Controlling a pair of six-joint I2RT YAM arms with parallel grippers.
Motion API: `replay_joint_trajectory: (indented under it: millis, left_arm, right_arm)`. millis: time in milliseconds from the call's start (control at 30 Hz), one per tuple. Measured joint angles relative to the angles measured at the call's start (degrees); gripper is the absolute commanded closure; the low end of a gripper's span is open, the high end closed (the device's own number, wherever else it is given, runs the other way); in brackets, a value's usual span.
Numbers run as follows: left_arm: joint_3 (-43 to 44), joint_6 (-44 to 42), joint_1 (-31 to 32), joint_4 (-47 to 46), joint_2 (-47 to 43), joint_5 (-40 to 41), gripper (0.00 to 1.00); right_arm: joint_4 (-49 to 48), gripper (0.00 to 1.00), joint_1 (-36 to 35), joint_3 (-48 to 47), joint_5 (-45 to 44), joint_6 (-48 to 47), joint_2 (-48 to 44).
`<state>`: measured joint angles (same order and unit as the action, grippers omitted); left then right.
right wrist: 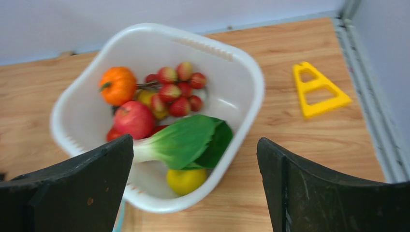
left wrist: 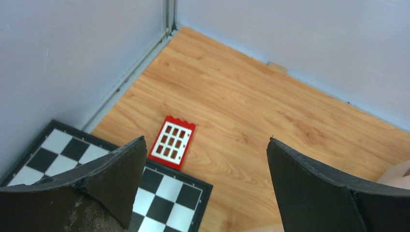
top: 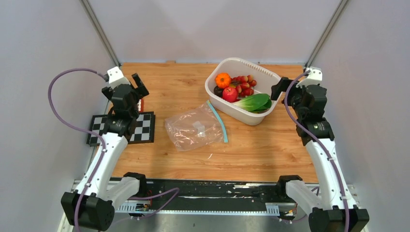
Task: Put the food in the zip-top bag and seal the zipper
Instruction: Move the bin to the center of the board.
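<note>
The clear zip-top bag (top: 195, 128) lies flat at the table's middle, with its teal zipper (top: 218, 121) along the right edge. The food is in the white basket (top: 241, 115): an orange tangerine (top: 223, 80), a red apple (top: 230, 94), a red grape bunch (top: 245, 84) and a dark purple piece (top: 218, 91). The right wrist view shows the tangerine (right wrist: 118, 85), apple (right wrist: 134, 119), grapes (right wrist: 176, 89) and a yellow lemon (right wrist: 186, 180) under a green leafy vegetable (right wrist: 183, 140). My right gripper (top: 277, 90) (right wrist: 195, 140) is open and empty above the basket's right side. My left gripper (top: 138, 87) (left wrist: 207, 139) is open and empty at the far left.
A black-and-white checkerboard (top: 145, 128) (left wrist: 159, 193) lies at the left edge, with a red window-grid piece (left wrist: 172, 142) beside it. A yellow triangular piece (right wrist: 316, 89) lies on the table right of the basket (right wrist: 251, 96). Grey walls close in the back and sides.
</note>
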<state>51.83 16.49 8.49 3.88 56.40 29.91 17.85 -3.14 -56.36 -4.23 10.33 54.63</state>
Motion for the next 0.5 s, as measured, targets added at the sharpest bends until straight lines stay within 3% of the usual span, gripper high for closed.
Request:
replay_joint_trajectory:
  millis: [200, 333, 500]
  left_arm:
    - [-0.83, 7.72, -0.02, 6.97, -4.37, -2.47, 0.00]
    - [-1.64, 7.72, -0.07, 5.99, -5.35, -9.44, 0.00]
    - [2.82, 6.82, -0.09, 9.86, 0.66, -18.08, 0.00]
  right_arm:
    - [-0.92, 0.02, -0.04, -0.17, 18.36, 0.74, -1.36]
    - [1.11, 0.00, -0.59, -4.48, 26.86, 0.96, 6.27]
    - [7.89, 0.00, -3.19, -14.10, 29.11, -0.96, 19.04]
